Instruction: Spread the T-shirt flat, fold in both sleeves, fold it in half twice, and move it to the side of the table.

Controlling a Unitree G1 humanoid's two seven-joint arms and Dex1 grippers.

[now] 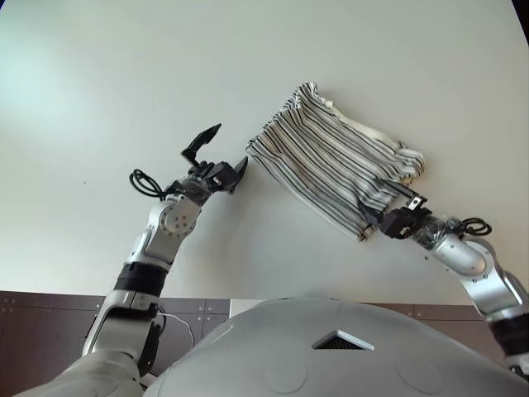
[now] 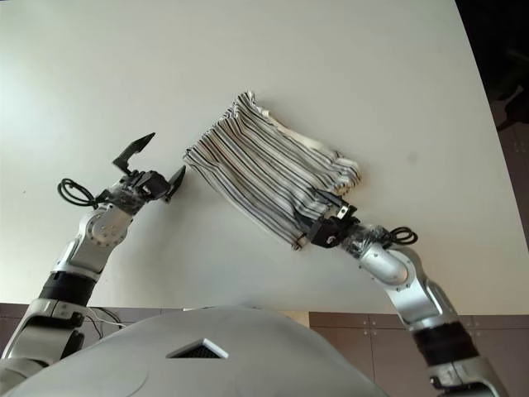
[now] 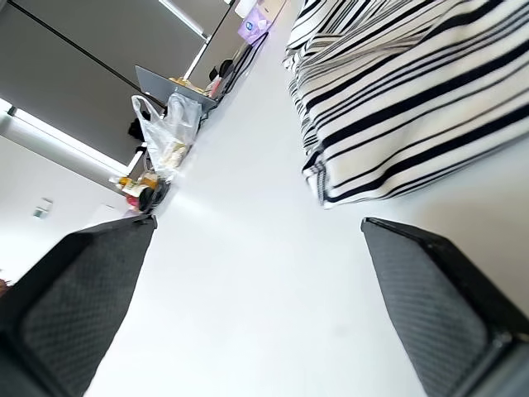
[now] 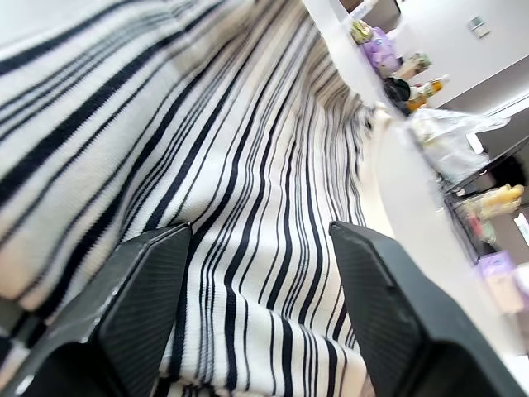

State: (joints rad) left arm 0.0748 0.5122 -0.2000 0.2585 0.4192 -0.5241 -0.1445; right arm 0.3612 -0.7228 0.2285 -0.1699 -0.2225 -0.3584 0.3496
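The striped T-shirt (image 1: 335, 169) lies folded into a rough rectangle on the white table (image 1: 124, 83), right of centre and angled. My left gripper (image 1: 231, 145) is open just left of the shirt's left corner, apart from it; in the left wrist view that corner (image 3: 331, 186) lies ahead of the spread fingers (image 3: 83, 314). My right gripper (image 1: 393, 214) sits at the shirt's near right edge. Its fingers (image 4: 140, 298) are apart over the striped cloth (image 4: 248, 207), so it is open.
Wide bare table surface stretches to the left and far side (image 2: 99, 66). The table's near edge (image 1: 50, 291) runs just behind both forearms. Beyond the table, the wrist views show room clutter: a plastic bag (image 3: 169, 128) and bottles (image 4: 413, 78).
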